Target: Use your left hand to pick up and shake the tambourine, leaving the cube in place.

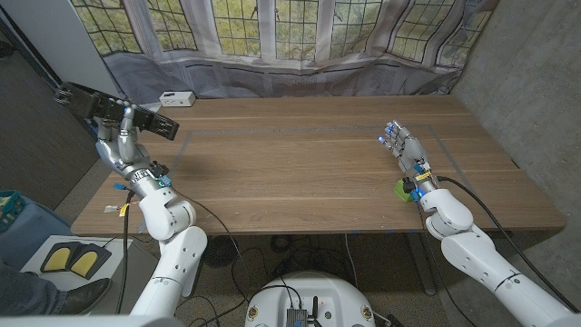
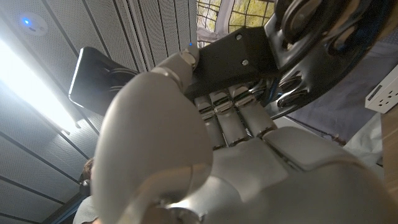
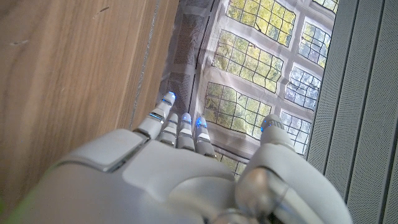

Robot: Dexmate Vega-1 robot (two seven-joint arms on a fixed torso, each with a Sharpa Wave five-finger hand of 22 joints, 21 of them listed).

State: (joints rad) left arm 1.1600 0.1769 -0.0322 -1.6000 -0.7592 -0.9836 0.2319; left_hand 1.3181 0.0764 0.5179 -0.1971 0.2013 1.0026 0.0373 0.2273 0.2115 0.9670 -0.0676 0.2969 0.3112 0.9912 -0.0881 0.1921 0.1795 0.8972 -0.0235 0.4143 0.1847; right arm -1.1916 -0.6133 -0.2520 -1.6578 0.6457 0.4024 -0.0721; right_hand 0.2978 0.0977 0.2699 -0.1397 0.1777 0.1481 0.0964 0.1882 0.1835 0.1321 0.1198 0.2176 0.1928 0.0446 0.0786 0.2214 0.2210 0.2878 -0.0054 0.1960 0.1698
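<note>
While the right hand (image 1: 404, 153) waits by the desk's (image 1: 309, 173) right edge w/ fingers straight, together, holding nothing, prob. kept clear of the work, the left hand (image 1: 121, 133) is raised off the desk's left end, fingers (image 2: 231, 118) closed on the tambourine (image 1: 113, 111), high enough to shake freely. It looks black, flat, w/ a round rim; can't spot a cube.

Left hand (image 1: 121, 136): silver-grey, gripping a black tambourine (image 1: 118, 111) with dark metal discs. Right hand (image 1: 404, 148): pale grey, fingertips (image 3: 168, 98) lit blue, a lime-green band (image 1: 402, 190) at its wrist. Table (image 1: 309, 173) beneath: mid-brown wood grain. Beyond the right hand's fingers, a grey curtain (image 3: 186, 37) printed with leaded window panes, green foliage.
</note>
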